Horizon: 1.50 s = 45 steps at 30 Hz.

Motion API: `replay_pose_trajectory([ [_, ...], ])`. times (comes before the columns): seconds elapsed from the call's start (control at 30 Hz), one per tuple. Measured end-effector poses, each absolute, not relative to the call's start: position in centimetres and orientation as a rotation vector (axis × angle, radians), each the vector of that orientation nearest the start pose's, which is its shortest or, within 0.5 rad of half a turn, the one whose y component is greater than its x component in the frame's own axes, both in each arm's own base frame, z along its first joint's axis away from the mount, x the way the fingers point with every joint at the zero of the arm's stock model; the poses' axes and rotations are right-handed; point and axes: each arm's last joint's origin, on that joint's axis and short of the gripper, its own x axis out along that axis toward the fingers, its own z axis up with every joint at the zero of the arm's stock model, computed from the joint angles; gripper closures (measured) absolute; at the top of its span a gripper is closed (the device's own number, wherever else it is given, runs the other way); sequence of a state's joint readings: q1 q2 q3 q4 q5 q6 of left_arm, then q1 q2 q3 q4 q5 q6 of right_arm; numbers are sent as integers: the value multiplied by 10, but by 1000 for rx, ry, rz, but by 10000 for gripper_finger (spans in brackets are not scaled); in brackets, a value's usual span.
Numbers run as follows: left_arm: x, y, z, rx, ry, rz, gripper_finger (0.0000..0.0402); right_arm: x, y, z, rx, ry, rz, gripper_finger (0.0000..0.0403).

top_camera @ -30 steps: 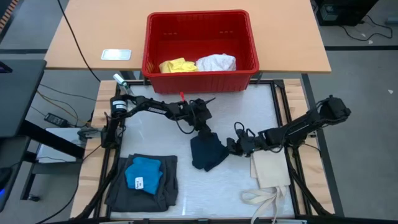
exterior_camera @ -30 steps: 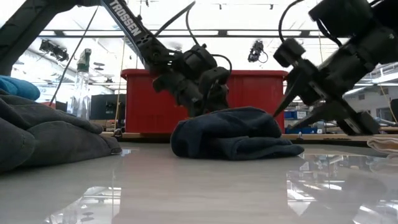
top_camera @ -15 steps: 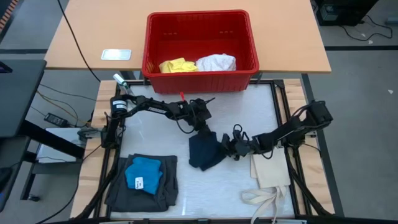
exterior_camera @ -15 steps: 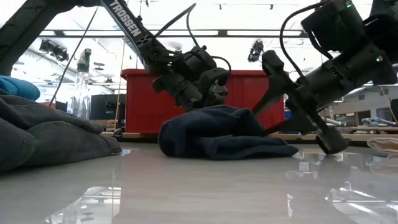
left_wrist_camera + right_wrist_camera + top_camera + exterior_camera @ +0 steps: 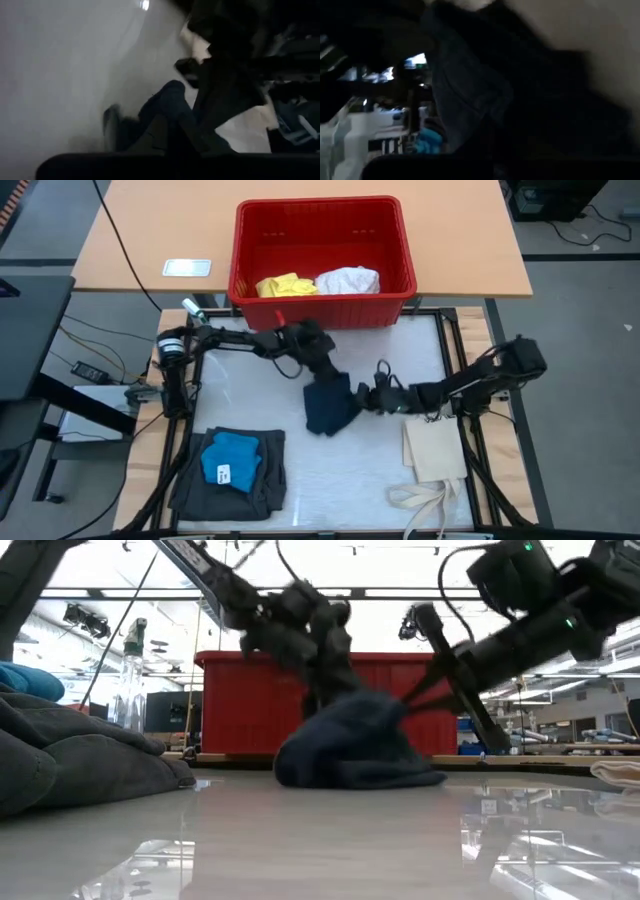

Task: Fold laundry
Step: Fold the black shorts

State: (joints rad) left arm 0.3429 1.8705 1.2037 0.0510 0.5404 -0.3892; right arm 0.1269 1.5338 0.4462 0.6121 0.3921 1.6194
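- Two folded pieces are sitting at the tabletop's [image 5: 260, 500] front left: the dark grey cargo shorts [image 5: 195, 480], with the bright blue piece [image 5: 232, 461] lying on top of them.
- Reaching in from the left, the left gripper [image 5: 322, 375] is pinching the far edge of the navy piece [image 5: 328, 408], its fingers closed on the cloth.
- Lying bunched in the middle of the tabletop, the navy piece is being lifted slightly at its top in the low view.
- Behind it, the red basket [image 5: 320, 305] is holding the yellow piece [image 5: 284, 284] and the white piece [image 5: 348, 280].
- Coming from the right, the right gripper [image 5: 362, 397] is clamping the navy piece's right edge.
- At the right front, the cream tote bag [image 5: 432, 455] is lying flat.
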Motion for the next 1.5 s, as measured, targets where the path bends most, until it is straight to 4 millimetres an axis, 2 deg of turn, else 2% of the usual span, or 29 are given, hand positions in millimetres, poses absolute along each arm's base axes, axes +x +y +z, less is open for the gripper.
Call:
replay_pose_trajectory([
  [0.13,366,131,247,-503,449,-80,388,258,-1,172,1213,95,-552,387],
  [0.23,347,135,287,-358,331,-32,389,256,-15,216,969,98,-578,387],
  [0.37,322,133,331,-187,187,33,389,250,-26,287,556,170,-636,387],
  [0.47,310,126,352,-139,123,45,389,246,-28,332,348,242,-624,387],
  [0.57,308,113,351,-188,178,27,387,245,-25,352,296,324,-574,387],
  [0.63,311,99,341,-239,280,17,386,247,-18,347,320,399,-513,387],
  [0.7,319,80,323,-260,423,21,386,251,-7,331,381,510,-456,387],
  [0.8,335,45,287,-276,644,13,385,259,17,292,459,702,-364,387],
  [0.93,356,-2,247,-368,806,-68,380,269,53,240,569,887,-173,383],
  [1.03,365,-30,224,-438,888,-77,364,272,73,209,667,1011,-86,355],
  [1.1,366,-38,214,-492,936,-57,345,270,81,194,703,1105,-44,328],
  [1.2,366,-41,211,-545,943,-32,310,272,87,187,728,1166,12,285],
  [1.3,367,-42,212,-569,937,-31,280,273,81,187,735,1160,6,247],
  [1.4,366,-47,218,-571,921,-76,264,276,69,192,708,1084,-78,223],
  [1.5,362,-56,222,-552,930,-102,269,280,57,201,609,963,-118,216],
])
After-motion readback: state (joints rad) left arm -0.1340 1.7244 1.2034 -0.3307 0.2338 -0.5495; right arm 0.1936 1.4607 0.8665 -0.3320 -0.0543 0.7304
